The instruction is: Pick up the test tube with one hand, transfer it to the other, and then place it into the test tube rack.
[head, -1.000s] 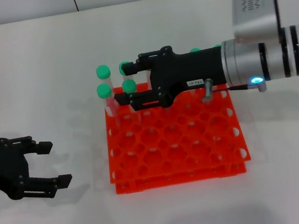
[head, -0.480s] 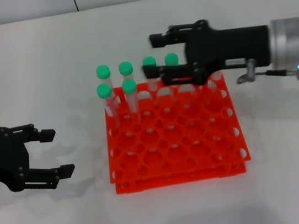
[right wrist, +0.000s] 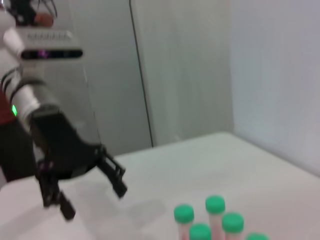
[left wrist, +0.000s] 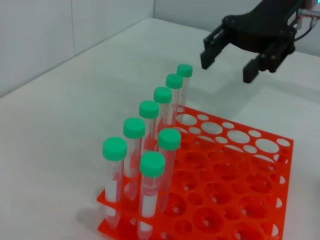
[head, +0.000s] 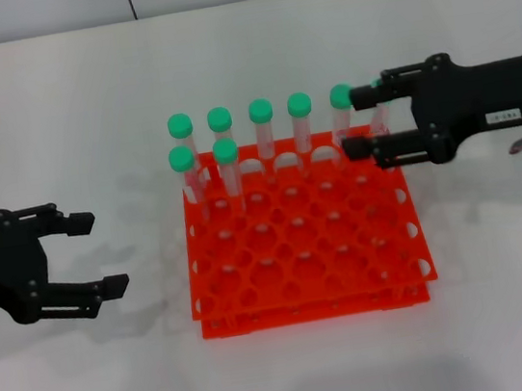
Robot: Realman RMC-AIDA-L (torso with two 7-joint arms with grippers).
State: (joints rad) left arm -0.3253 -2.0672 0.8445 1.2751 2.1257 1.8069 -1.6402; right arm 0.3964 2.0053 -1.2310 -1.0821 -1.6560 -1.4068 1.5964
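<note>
The orange-red rack stands mid-table and holds several green-capped test tubes. Most fill its back row and two stand in the second row, the right one being test tube. My right gripper, the labelled one, is open and empty at the rack's back right corner. Its fingers partly hide the last back-row tube. In the left wrist view the right gripper hangs past the row's end tube, apart from it. My left gripper is open and empty, left of the rack.
White table all round, with a wall seam along the back. The rack has several free holes in its front rows. The right wrist view shows the left gripper far off and a few green caps.
My right gripper, open throughout, has drawn back to the right from around the second-row tube to the rack's back right corner. The left gripper has barely shifted.
</note>
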